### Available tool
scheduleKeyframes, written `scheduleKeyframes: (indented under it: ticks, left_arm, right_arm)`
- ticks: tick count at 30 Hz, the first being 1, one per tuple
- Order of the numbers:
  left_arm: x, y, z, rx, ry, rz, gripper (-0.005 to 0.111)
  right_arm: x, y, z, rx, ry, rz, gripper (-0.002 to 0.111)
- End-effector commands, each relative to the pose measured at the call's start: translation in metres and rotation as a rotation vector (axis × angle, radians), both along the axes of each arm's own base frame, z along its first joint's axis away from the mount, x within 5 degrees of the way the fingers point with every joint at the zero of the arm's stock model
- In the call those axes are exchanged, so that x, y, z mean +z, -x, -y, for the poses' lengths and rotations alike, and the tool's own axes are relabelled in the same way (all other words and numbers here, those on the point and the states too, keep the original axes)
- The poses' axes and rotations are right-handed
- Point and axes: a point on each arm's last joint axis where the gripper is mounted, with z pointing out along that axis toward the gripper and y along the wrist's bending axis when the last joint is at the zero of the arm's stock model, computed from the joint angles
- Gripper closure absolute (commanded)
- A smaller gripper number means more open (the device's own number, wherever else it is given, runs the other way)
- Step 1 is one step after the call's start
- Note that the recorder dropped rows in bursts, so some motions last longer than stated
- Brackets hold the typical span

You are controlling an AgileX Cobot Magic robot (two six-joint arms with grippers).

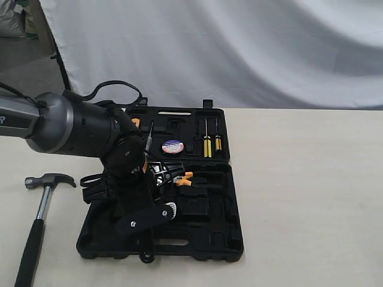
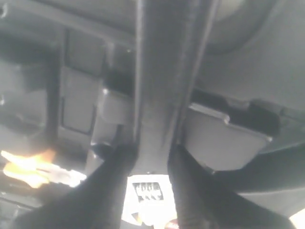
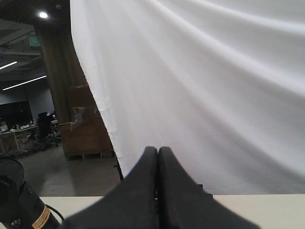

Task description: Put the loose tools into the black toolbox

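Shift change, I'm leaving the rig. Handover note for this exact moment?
Left hand: low in the black toolbox, with a long black tool handle between its fingers. This is probably the wrench; grip unclear.
Right hand: shut, empty, facing the curtain.
Done: tape roll sits in the toolbox's far half.
To do: claw hammer lies on the table left of the toolbox; confirm the wrench is seated.

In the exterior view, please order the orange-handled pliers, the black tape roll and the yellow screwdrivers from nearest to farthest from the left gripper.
From the left gripper, over the toolbox's near half:
1. Orange-handled pliers, near half, by the middle.
2. Black tape roll, far half, centre.
3. Yellow screwdrivers, far half, right side.
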Motion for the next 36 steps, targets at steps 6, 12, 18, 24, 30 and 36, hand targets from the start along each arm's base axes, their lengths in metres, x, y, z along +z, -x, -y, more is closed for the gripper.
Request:
scheduleKeyframes:
  ticks: [6, 12, 18, 24, 30, 36]
  left_arm:
    - [0.001, 0.002, 0.003, 0.170, 0.088, 0.000, 0.107]
    - [0.018, 0.002, 0.003, 0.316, 0.182, 0.029, 0.107]
    - [0.032, 0.004, 0.002, 0.468, 0.275, 0.044, 0.107]
    - [0.039, 0.003, 0.003, 0.786, 0.459, 0.035, 0.107]
    - [0.040, 0.002, 0.004, 1.025, 0.594, 0.015, 0.107]
    - [0.039, 0.003, 0.003, 1.098, 0.601, 0.002, 0.107]
  right_arm:
    - [0.000, 0.001, 0.000, -0.004, 0.011, 0.013, 0.108]
    - [0.000, 0.001, 0.000, -0.004, 0.011, 0.013, 0.108]
    - [0.000, 0.001, 0.000, -0.004, 0.011, 0.013, 0.108]
    - [0.000, 0.001, 0.000, -0.003, 0.009, 0.012, 0.108]
    - [0.000, 0.001, 0.000, -0.003, 0.009, 0.012, 0.108]
    - [0.000, 0.001, 0.000, -0.003, 0.009, 0.012, 0.108]
